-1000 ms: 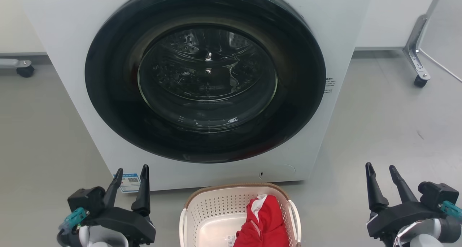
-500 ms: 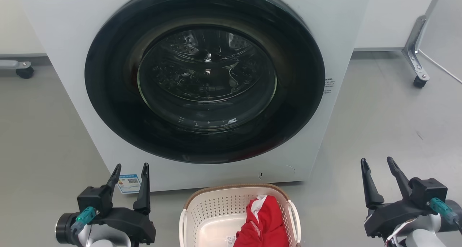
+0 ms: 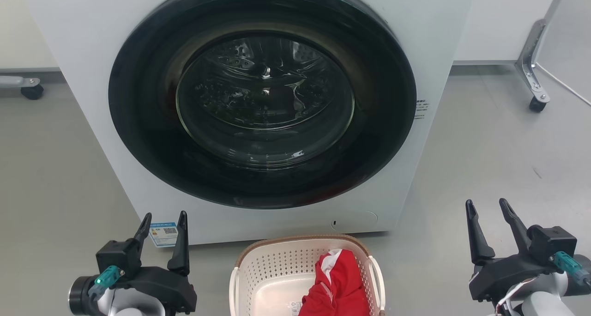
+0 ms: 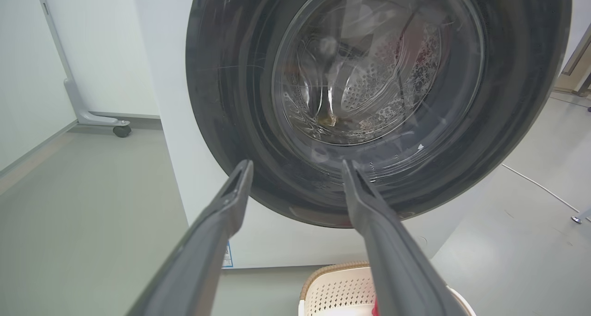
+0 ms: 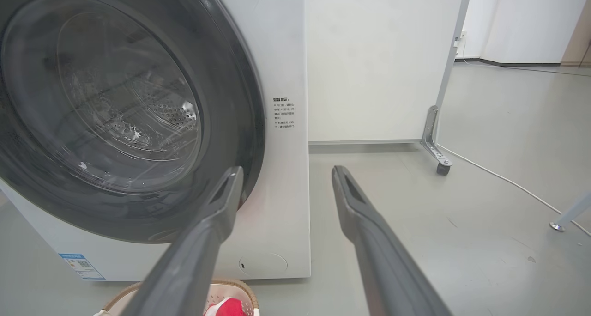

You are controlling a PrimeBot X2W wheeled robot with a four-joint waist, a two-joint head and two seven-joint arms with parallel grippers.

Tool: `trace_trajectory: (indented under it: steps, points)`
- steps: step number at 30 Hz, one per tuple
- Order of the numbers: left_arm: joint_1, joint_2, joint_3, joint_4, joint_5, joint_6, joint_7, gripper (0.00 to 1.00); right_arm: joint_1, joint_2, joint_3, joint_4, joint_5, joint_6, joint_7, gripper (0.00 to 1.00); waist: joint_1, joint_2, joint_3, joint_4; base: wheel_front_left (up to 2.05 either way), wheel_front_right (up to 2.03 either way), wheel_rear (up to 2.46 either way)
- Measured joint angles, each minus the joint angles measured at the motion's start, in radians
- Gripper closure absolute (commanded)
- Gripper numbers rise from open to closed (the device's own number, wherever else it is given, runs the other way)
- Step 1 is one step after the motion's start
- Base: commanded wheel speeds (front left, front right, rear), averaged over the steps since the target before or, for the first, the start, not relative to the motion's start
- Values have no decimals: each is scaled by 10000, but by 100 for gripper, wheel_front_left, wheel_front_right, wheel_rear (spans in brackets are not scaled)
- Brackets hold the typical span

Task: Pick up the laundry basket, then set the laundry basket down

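- Since a second ago, our left gripper (image 3: 165,214) has edged leftward and its wrist has turned, our right gripper (image 3: 485,201) has risen a little in the head view, and the laundry basket (image 3: 277,263) has stayed put.
- We see a blue-and-white sticker (image 3: 164,233) with a QR code at the lower left of the washing machine (image 3: 69,39); its print is too small to read.
- We also see a short block of dark print (image 3: 421,109) beside the door's right edge; we cannot read it.
- The machine's front is smooth white. Its round door (image 3: 263,94) is a glossy black ring around bulged clear glass, with a perforated metal drum behind.
- A round cover (image 3: 355,219) sits low on the front, at the right.
- The floor (image 3: 485,159) is smooth and grey.
- The basket is cream-white plastic with rounded corners, rows of small holes in its walls, a brown woven-look rim and a white handle on each side.
- It stands on the floor just before the machine's lower edge, between our two grippers.
- A red garment (image 3: 337,283) with a white patch lies heaped in its right half.
- Both grippers have their long dark fingers apart, holding nothing and touching neither handle.
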Motion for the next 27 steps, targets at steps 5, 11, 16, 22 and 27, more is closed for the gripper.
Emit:
trace_trajectory:
  steps: [5, 11, 16, 22, 27]
  points:
    - [2, -17, 33, 84, 0, 0, 0, 0, 0, 6, -46, 17, -42, 13, 0, 0, 0, 0, 19, 4, 0, 0, 0]
    - [3, -40, 46, 107, 0, 0, 0, 0, 0, 27, -75, 17, -109, 86, 0, 0, 0, 0, 48, 8, 0, 0, 0]
    - [3, -100, 46, 109, 0, 2, 0, 0, 8, 86, -75, 0, -140, 88, 0, 0, 0, 0, 95, 15, 0, 0, 0]
    - [3, -113, 63, 75, 0, 4, 0, 0, 17, 94, -123, -81, -201, 104, 0, 0, 0, 1, 306, 31, 0, 0, 0]
    - [-5, -186, 81, -92, 2, 46, 0, 0, 11, 98, -151, -238, -219, 173, 0, 0, 0, 0, 641, 48, 0, 0, 0]
